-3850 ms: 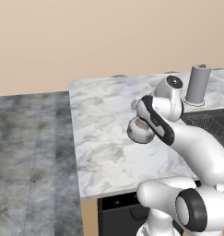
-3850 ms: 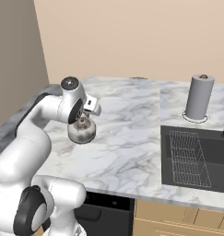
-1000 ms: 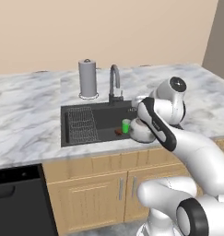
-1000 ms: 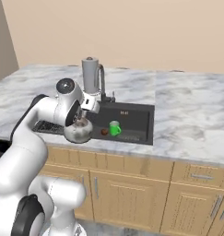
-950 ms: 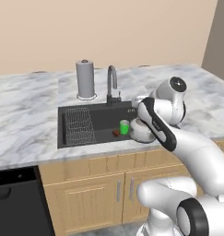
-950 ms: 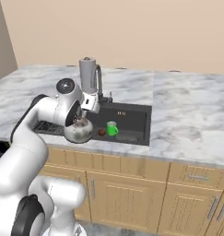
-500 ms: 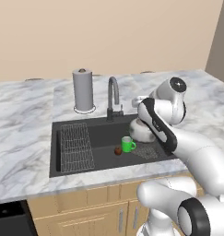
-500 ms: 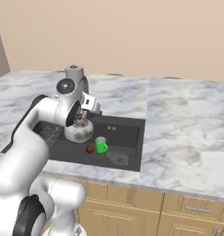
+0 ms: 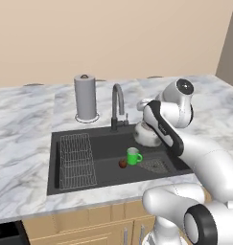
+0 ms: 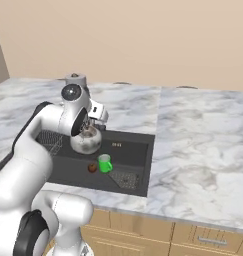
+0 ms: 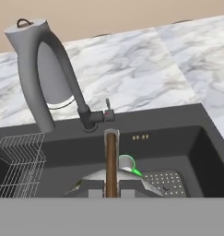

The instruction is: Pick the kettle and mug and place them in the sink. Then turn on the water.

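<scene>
Gripper (image 11: 111, 186) clamps the kettle (image 9: 145, 134) by its arched handle, hanging over the sink (image 9: 55, 165)'s right half, mug (image 9: 133, 156) just below and nearer.

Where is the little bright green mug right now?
The small bright green mug stands inside the dark grey sink, around the middle of its floor, with a small brown ball beside it and the drain strainer on its other side.
</scene>
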Controlling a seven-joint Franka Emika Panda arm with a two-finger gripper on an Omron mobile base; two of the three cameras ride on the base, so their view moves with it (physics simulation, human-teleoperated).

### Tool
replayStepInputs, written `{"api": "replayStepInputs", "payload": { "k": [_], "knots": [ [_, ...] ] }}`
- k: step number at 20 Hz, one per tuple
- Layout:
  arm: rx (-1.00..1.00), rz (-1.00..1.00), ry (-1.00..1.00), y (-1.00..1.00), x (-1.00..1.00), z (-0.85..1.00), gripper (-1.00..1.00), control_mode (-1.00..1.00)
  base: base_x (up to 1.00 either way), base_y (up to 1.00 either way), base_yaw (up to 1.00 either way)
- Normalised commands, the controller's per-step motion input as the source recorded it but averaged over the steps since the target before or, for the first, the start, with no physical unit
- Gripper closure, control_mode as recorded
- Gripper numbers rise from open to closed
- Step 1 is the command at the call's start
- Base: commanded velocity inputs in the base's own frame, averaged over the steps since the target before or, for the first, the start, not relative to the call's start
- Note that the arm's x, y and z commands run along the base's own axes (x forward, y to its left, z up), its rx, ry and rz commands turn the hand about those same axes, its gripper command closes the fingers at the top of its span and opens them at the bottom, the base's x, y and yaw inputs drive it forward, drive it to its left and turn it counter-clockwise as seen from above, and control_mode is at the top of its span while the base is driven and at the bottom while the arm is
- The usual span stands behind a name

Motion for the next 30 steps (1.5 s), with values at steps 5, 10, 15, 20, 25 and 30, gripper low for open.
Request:
{"api": "replayStepInputs", "payload": {
  "k": [5, 10, 15, 20, 25, 30],
  "knots": [
    [0.00, 0.00, 0.00, 0.00, 0.00, 0.00, 1.00, 1.00, 0.00, -0.54, 0.00],
    [0.00, 0.00, 0.00, 0.00, 0.00, 0.00, 1.00, 1.00, 0.00, -0.52, 0.00],
    [0.00, 0.00, 0.00, 0.00, 0.00, 0.00, 1.00, 1.00, 0.03, -0.48, 0.00],
    [0.00, 0.00, 0.00, 0.00, 0.00, 0.00, 1.00, 1.00, 0.25, -0.33, 0.00],
    [0.00, 0.00, 0.00, 0.00, 0.00, 0.00, 1.00, 1.00, 0.19, -0.25, 0.00],
    [0.00, 0.00, 0.03, -0.09, 0.04, -0.02, 1.00, -1.00, 0.06, -0.09, 0.00]
  ]
}}
